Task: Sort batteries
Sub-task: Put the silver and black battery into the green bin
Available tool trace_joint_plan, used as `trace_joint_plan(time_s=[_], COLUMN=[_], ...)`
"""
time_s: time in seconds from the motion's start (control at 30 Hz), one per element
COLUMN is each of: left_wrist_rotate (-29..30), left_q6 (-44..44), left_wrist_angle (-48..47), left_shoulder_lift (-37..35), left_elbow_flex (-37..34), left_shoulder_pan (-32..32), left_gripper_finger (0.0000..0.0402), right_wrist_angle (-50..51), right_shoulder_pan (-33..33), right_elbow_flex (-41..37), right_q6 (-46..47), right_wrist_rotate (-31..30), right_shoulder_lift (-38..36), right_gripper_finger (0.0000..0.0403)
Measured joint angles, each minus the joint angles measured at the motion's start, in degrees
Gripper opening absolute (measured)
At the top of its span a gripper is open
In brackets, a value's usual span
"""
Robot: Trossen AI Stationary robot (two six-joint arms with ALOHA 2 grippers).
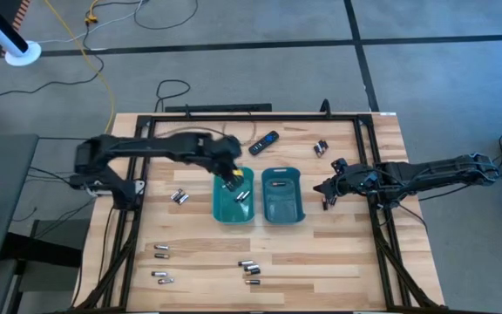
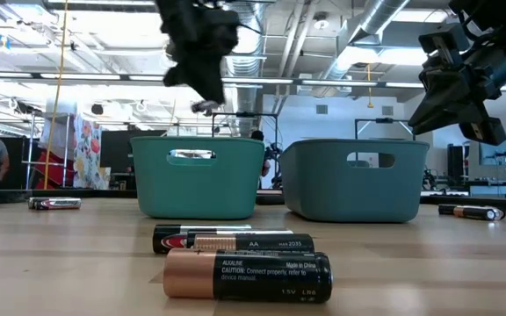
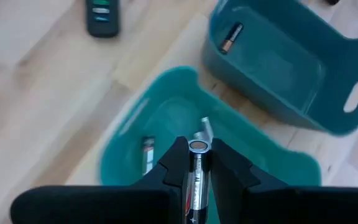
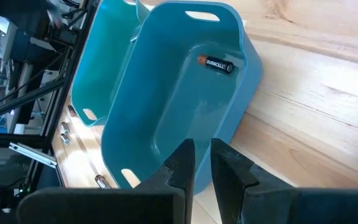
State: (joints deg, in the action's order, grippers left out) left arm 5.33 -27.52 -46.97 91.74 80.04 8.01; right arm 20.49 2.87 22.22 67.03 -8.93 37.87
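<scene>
L gripper (image 3: 197,163) fingers clamped on a silvery battery (image 3: 196,180), held above the left teal tray (image 1: 220,208), w/ other batteries (image 3: 147,154) inside. R gripper (image 4: 202,163) fingers slightly apart, nothing held, beside right tray (image 1: 283,214) on desk (image 1: 338,253); a dark battery (image 4: 216,64) lies inside it.

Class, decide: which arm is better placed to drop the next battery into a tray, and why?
Left. The left hand is shut on a silvery-grey battery directly above the greener teal tray. The right hand hovers beside the bluer teal tray, apparently holding nothing.
</scene>
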Motion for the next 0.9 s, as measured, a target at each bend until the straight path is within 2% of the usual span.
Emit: trace_joint_plan(time_s=[0.1, 0.4, 0.73, 0.8, 0.9], left_wrist_rotate=[0.1, 0.2, 1.6, 2.5, 2.5], left_q6=[-4.2, -13.5, -18.8, -19.1, -19.1], left_wrist_angle=[0.0, -2.3, -2.0, -2.0, -2.0], left_shoulder_lift=[5.0, 15.6, 19.0, 19.0, 19.0], left_elbow_flex=[2.2, 2.3, 2.2, 2.2, 2.2], left_shoulder_pan=[-1.9, -3.9, -4.0, -4.0, -3.9], left_gripper_finger=[0.0038, 0.0038, 0.0038, 0.0049, 0.0089], right_wrist_angle=[0.0, 0.0, 0.1, 0.2, 0.2], right_shoulder_pan=[0.0, 0.0, 0.0, 0.0, 0.0], right_elbow_flex=[0.0, 0.0, 0.0, 0.0, 0.0], right_q6=[-0.4, -3.2, -4.7, -5.1, -6.7], right_wrist_rotate=[0.0, 0.0, 0.0, 0.0, 0.0], right_shoulder_lift=[0.0, 0.0, 0.0, 0.0, 0.0], right_gripper_finger=[0.0071, 0.0071, 0.0071, 0.0071, 0.0071])
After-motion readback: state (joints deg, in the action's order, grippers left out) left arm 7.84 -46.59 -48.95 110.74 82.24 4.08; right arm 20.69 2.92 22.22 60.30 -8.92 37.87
